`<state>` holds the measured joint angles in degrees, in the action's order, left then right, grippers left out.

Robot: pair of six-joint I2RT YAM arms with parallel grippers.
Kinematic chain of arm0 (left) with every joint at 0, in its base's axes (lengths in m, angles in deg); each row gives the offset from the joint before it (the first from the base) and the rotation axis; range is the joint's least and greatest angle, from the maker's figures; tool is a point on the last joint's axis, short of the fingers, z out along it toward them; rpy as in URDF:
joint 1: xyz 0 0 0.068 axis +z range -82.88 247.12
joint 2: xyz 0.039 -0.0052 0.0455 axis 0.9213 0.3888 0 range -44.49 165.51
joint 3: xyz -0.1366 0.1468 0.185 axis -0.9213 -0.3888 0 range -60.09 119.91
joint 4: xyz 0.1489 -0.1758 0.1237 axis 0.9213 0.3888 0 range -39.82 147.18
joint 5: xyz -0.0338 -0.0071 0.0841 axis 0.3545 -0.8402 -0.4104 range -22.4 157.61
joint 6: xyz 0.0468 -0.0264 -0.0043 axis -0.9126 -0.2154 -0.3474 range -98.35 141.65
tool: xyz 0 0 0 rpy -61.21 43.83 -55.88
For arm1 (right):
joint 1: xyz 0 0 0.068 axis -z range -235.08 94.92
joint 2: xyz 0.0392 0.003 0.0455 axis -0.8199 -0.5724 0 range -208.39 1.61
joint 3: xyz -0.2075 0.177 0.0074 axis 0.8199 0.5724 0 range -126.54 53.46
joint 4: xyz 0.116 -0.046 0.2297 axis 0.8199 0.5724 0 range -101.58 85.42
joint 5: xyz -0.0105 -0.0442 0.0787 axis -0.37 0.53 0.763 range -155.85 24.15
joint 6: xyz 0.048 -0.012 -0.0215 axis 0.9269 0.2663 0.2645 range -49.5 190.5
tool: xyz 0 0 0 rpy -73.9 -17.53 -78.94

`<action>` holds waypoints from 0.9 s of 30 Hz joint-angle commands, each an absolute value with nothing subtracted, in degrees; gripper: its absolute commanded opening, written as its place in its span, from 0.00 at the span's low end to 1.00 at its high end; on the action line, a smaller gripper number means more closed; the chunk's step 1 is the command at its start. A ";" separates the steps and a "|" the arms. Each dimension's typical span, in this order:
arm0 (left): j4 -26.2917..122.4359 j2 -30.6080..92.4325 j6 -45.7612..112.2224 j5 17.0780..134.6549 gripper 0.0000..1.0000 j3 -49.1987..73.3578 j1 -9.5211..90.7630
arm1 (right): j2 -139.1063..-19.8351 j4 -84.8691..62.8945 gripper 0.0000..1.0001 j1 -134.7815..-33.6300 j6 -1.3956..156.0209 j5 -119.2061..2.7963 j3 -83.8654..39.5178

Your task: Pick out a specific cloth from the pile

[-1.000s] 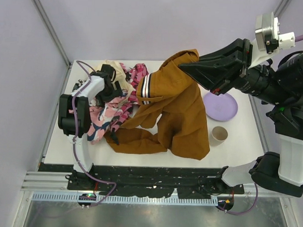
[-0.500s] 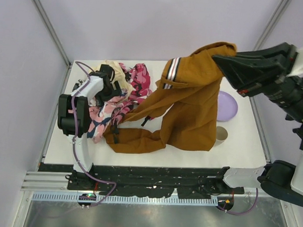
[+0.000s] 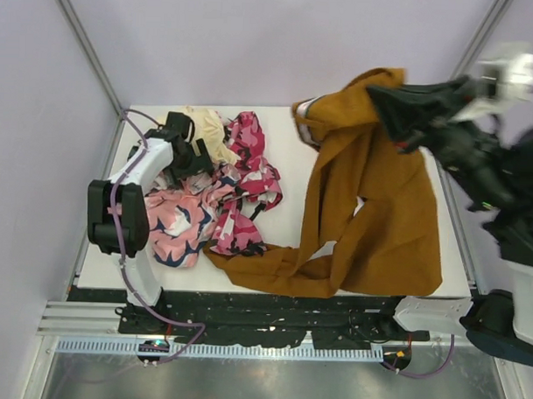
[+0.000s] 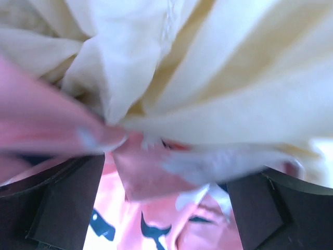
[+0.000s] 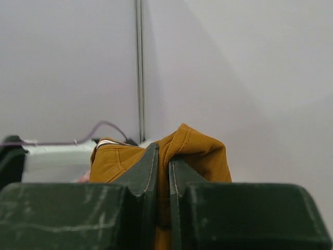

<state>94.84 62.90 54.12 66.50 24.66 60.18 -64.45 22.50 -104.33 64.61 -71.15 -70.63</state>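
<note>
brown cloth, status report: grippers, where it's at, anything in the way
Right gripper shut on the cloth, lifted high. Left gripper open, down in the pile. Cloth's tail on the table, touching the pile's near edge.

Brown garment (image 3: 371, 212) hangs from right claw (image 3: 380, 91), jaws pinched on fold. It curtains right half of bench (image 3: 294, 165). Its tail trails along near edge, touching pile (image 3: 218, 198). Pile fills left side. Left claw (image 3: 187, 153) sunk in it, jaws spread, cream cloth (image 4: 208, 78) and pink cloth (image 4: 151, 172) crowding close. Open lane: bare strip between pile and garment, from far edge to middle, closed at near end by tail. Walls (image 3: 254, 41) hem bench left, back, right.
</note>
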 commanded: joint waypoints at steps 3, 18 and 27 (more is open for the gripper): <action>94.56 51.76 53.03 69.53 1.00 22.54 60.70 | -71.96 13.49 0.05 -104.04 67.24 -72.97 -58.54; 81.56 22.85 56.54 74.81 0.99 -11.47 58.77 | -50.98 -4.79 0.05 -104.03 83.23 -75.17 -13.14; 75.58 16.76 57.69 79.65 1.00 -18.61 50.17 | -48.92 -17.90 0.05 -104.03 101.77 -63.03 19.25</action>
